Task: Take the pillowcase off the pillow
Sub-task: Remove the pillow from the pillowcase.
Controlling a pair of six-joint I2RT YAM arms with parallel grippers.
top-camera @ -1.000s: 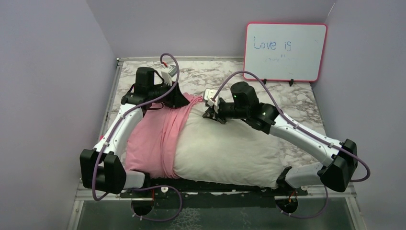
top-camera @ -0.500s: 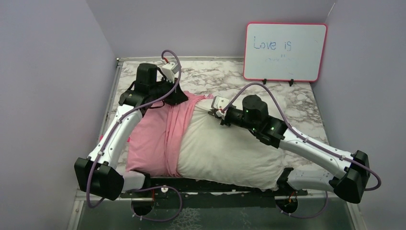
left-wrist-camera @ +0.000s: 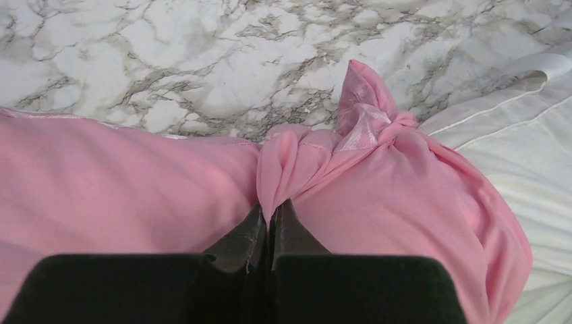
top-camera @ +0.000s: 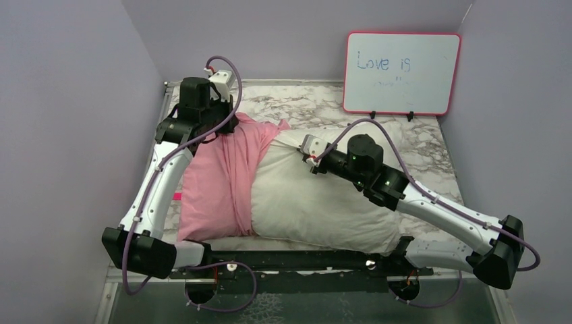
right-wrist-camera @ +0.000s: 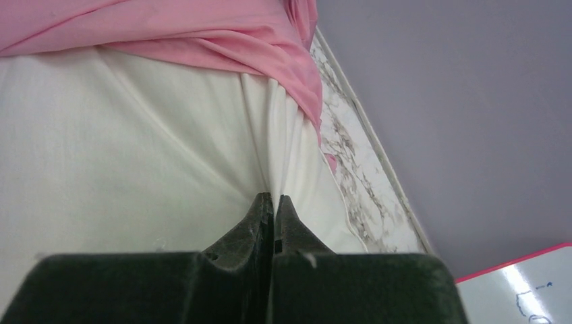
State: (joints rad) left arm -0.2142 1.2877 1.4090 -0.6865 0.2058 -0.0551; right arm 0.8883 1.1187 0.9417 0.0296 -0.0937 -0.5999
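Left gripper [left-wrist-camera: 270, 208]: clamped on a pinched fold of the pillowcase [top-camera: 214, 183], at about 11 o'clock in the top view.
Right gripper [right-wrist-camera: 273, 199]: closed on a gathered pleat of the pillow [top-camera: 317, 202], near its far edge.
Pillowcase: bunched over the pillow's left end; how much pillow is inside cannot be told, perhaps a third.
Step in hand: the pink fabric is best drawn toward 9 o'clock while the pillow is anchored by the right arm. The pull should be kept low and steady so that neither fold is lost.
Surface: marble-patterned table [top-camera: 317, 108]; it looks smooth, so little drag is expected.
Room: lilac walls [top-camera: 67, 101] stand close on three sides; a whiteboard [top-camera: 401, 73] is propped at 1 o'clock, well apart from the cloth.
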